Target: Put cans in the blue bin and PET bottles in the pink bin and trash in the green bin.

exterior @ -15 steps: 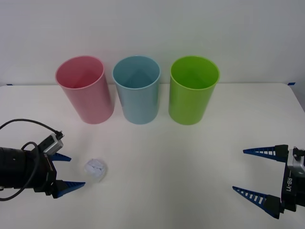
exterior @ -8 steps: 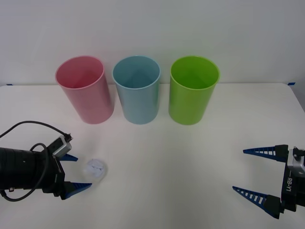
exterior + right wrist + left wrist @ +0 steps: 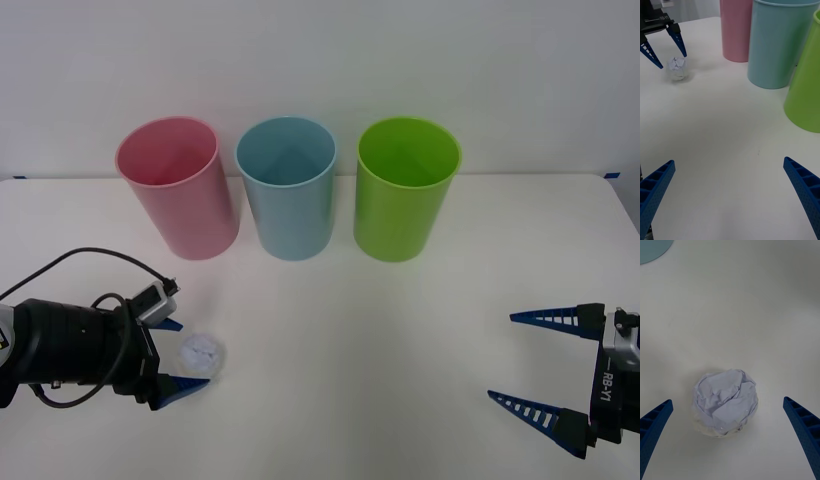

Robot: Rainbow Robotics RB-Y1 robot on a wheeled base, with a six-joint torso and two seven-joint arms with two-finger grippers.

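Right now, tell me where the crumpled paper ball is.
In the front view the paper ball lies on the table's left side, between the open left gripper's fingers, in front of the pink bin.

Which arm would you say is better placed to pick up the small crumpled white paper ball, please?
The left. The left gripper is open with the small crumpled white paper ball between its fingers; the right gripper waits open across the table.

Left claw [image 3: 178, 356] low and wide open, pointing steeply down — right claw [image 3: 545, 365] likewise agape, near the robot.
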